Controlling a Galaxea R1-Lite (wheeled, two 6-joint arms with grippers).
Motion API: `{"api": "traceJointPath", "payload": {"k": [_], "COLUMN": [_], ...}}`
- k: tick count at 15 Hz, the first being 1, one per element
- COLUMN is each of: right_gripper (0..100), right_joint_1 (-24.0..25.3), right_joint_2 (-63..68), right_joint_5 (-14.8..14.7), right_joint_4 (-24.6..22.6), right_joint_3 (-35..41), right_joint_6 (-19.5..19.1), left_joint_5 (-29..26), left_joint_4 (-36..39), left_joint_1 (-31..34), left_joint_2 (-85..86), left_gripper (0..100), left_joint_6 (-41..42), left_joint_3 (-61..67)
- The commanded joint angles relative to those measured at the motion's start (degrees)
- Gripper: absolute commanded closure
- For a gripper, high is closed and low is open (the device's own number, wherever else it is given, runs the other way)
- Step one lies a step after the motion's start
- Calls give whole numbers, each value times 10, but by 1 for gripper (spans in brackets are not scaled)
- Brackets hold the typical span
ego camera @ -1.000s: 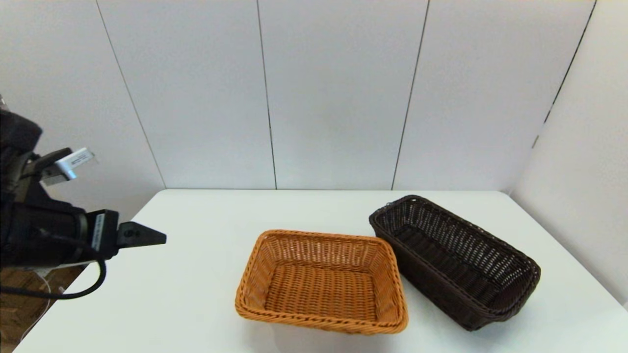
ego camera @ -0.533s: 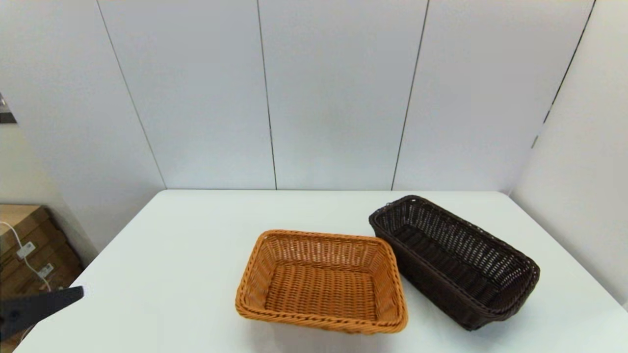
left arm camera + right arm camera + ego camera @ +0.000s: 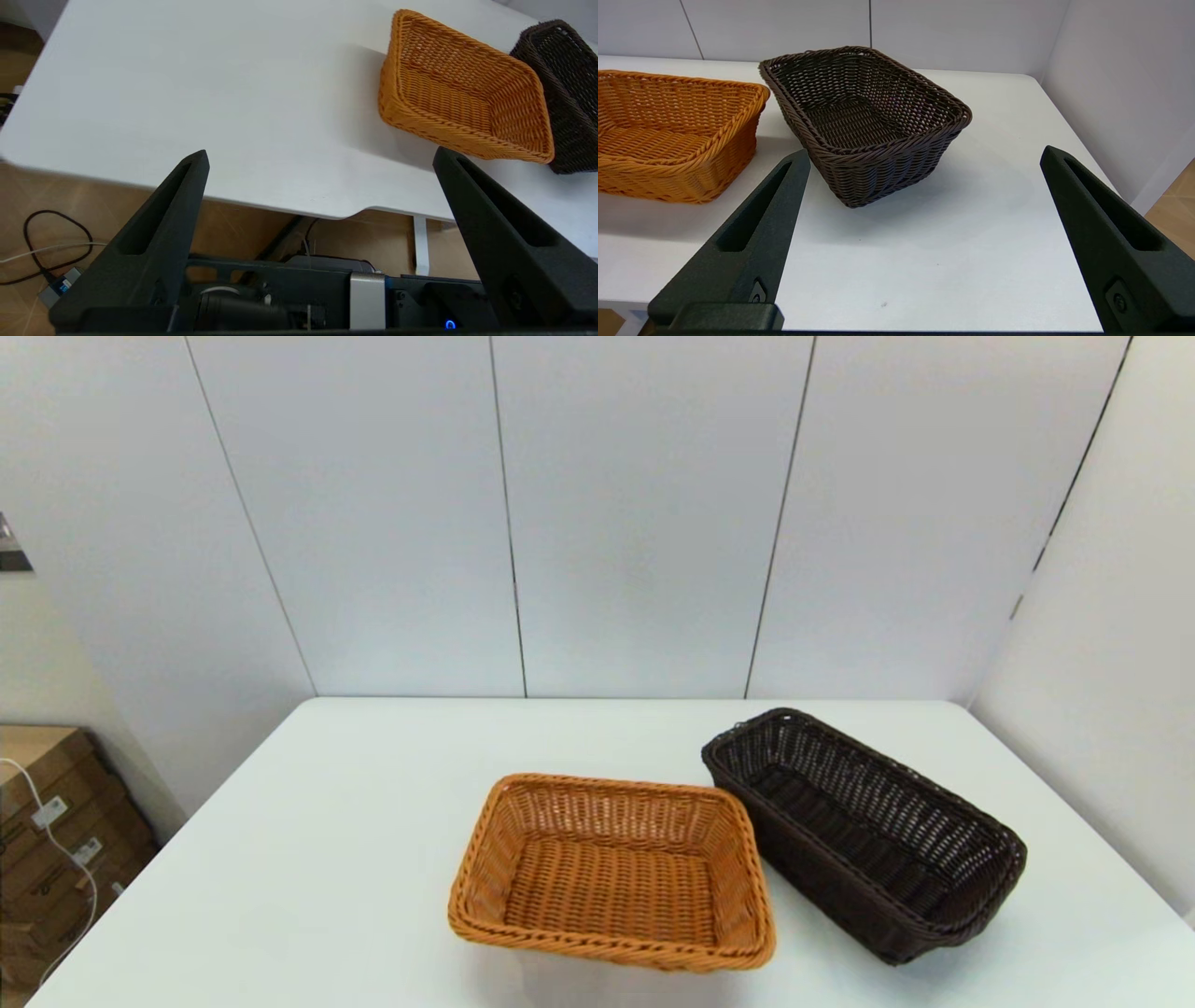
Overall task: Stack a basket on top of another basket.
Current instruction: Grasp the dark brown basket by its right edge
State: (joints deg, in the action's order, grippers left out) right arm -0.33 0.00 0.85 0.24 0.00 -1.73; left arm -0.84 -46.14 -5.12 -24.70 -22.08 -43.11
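Dark brown basket (image 3: 864, 121) sits on the white counter (image 3: 327, 859) just right of the orange basket (image 3: 611, 873), ahead of the right gripper (image 3: 924, 158), fingers spread wide, holding nothing. Left gripper (image 3: 320, 156) hangs off the counter's near edge, likewise spread and unladen.

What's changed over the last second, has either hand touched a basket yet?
No. The left hand moved out of the head view and now sits open, off the near-left edge of the white table. It took hold of nothing. The right hand is open, short of the dark brown basket. Both that basket and the orange basket stayed side by side, unstacked.
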Motion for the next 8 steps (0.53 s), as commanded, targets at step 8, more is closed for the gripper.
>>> {"api": "traceJointPath", "payload": {"k": [8], "right_gripper": [0], "right_joint_1": [0], "right_joint_2": [0], "right_joint_5": [0], "right_joint_4": [0], "right_joint_3": [0], "right_joint_6": [1], "left_joint_5": [4], "left_joint_4": [-9], "left_joint_1": [48], "left_joint_2": [247], "left_gripper": [0], "left_joint_6": [150], "left_joint_3": [114]}}
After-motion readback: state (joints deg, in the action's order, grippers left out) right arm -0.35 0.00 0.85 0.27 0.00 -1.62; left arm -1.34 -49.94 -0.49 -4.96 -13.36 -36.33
